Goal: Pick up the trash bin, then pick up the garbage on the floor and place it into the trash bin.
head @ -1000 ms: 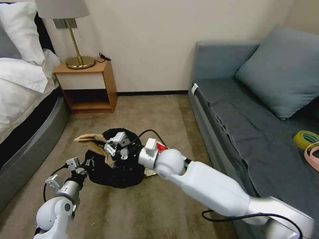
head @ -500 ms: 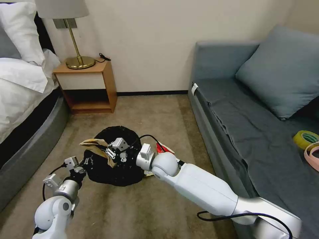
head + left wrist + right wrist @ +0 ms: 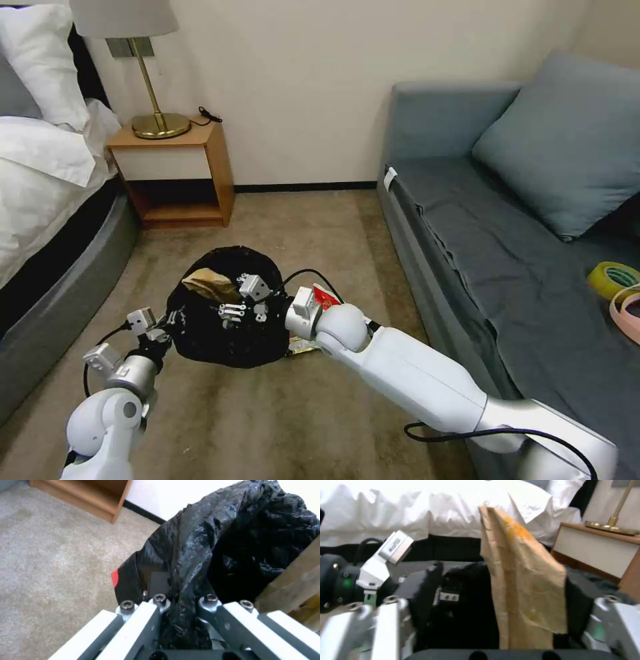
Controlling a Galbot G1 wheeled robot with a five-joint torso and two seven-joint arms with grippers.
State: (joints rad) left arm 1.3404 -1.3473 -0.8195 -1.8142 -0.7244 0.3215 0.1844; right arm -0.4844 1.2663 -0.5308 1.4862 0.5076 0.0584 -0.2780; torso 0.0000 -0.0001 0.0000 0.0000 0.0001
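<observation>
- Your left gripper (image 3: pixel 180 610) is pinched on the rim of the trash bin (image 3: pixel 223 347), a fold of its black liner squeezed between the fingers. The head view puts the bin on or just over the carpet between the bed and the sofa; contact with the floor is unclear.
- Your right gripper (image 3: pixel 496 620) is over the bin mouth with its fingers spread wide; the brown paper bag (image 3: pixel 520 580) stands between them, touching neither finger that you can see.
- Key relation: the paper bag lies directly ahead of the right gripper, long axis running away from the palm, lower end inside the black liner (image 3: pixel 233 530), upper end leaning toward the bed side of the rim.
- The right arm is the nearer one to the remaining litter: the red-white carton (image 3: pixel 325 295) and a wrapper edge (image 3: pixel 301 345) lie on the carpet beside the bin's sofa side, right under the right wrist.
- Versus a second ago: the paper bag was held above the rim, sticking out toward the bed. Now it sits down in the bin, released, and the right gripper has dropped lower over the opening. Left grip unchanged.
</observation>
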